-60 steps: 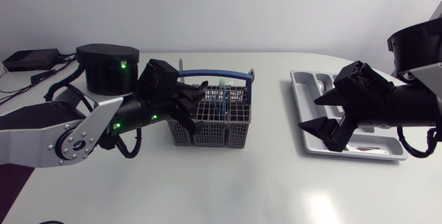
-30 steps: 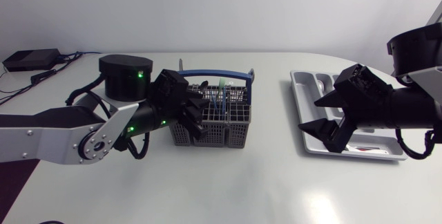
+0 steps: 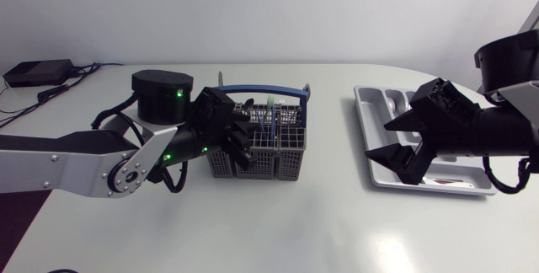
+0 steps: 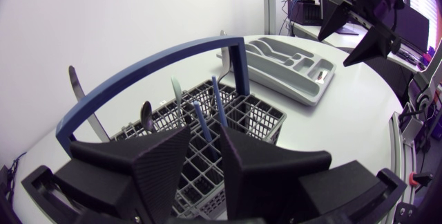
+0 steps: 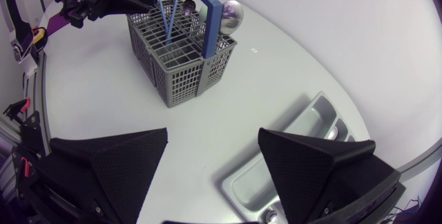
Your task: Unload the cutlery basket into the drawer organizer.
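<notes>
Cutlery basket (image 3: 269, 162), grey mesh with a blue bail handle (image 4: 155, 61), stands upright a little left of the middle of the surface (image 3: 286, 231). It is well apart from the grey drawer organizer (image 3: 369, 109), which lies by the right edge. Several pieces stand in the basket: two blue-handled utensils (image 4: 216, 106), a spoon (image 4: 146, 113), a pale green handle (image 3: 272, 102) and a metal blade (image 4: 76, 86) rising by one end of the bail. Our left gripper (image 4: 205, 140) sits over the basket's left end with its fingers only narrowly apart. The blue handles show in the gap just ahead, and we see neither finger touching them. Our right gripper (image 3: 379, 140) hangs over the organizer's near left part, spread wide and holding nothing. At least two pieces lie in the organizer compartments.
</notes>
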`<act>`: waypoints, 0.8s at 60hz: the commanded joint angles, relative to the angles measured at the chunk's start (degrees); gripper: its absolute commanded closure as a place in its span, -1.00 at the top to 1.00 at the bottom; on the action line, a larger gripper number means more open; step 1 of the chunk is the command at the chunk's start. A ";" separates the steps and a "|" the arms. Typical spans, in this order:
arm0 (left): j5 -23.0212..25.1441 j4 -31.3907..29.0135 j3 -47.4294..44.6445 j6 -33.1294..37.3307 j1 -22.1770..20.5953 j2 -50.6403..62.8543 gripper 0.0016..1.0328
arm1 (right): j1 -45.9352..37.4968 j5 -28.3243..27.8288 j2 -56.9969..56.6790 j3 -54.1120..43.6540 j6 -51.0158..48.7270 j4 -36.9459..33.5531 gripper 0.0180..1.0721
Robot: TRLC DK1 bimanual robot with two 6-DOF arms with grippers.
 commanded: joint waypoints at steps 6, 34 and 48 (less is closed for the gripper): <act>1.46 0.99 1.83 -0.39 0.69 1.17 0.03 | -1.08 -2.45 -2.96 -4.48 -0.40 1.31 0.80; 4.19 -0.86 4.65 0.14 1.22 3.89 0.14 | -8.72 -11.42 -5.95 -11.68 -3.65 5.00 0.80; 3.84 -1.38 7.02 -0.04 -0.45 5.82 -0.23 | -10.30 -12.82 -5.60 -13.35 -5.06 6.32 0.80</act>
